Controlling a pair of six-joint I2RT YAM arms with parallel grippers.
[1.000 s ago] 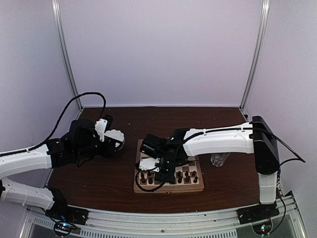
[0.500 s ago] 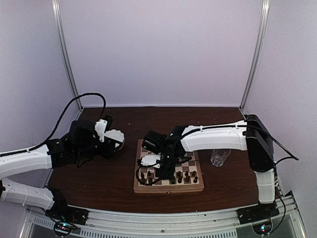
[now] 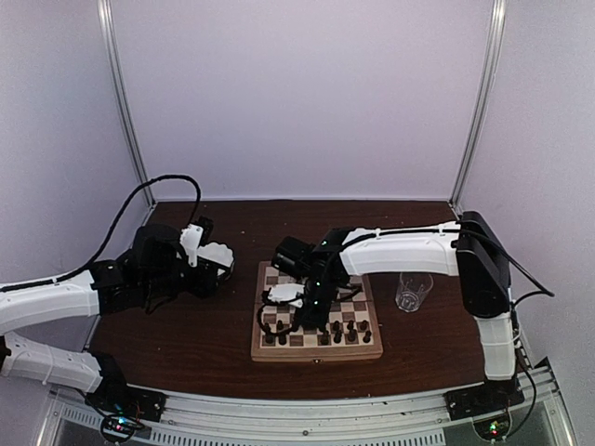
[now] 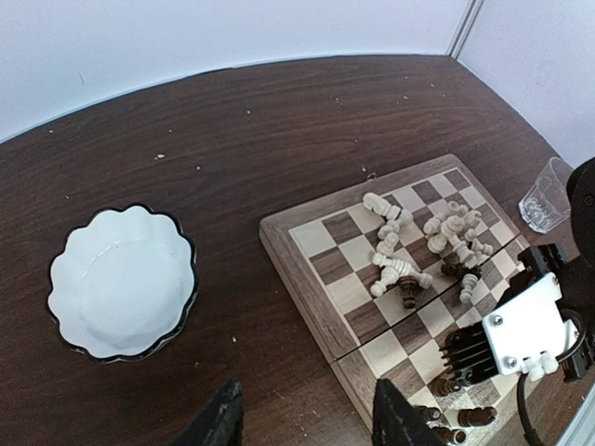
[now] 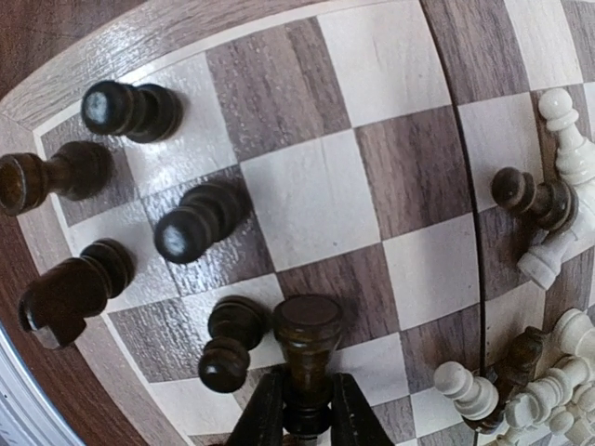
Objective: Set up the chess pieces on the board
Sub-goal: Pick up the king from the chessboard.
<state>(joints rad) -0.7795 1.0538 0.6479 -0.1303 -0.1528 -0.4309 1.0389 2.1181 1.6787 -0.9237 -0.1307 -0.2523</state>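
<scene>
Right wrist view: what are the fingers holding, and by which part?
A dark chess piece, pinched by its lower stem between the fingers; its round top sticks out free.

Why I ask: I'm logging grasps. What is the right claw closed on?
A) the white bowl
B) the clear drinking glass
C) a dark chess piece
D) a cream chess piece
C: in the right wrist view, the right claw has a finger on either side of an upright dark chess piece above the board.
</scene>
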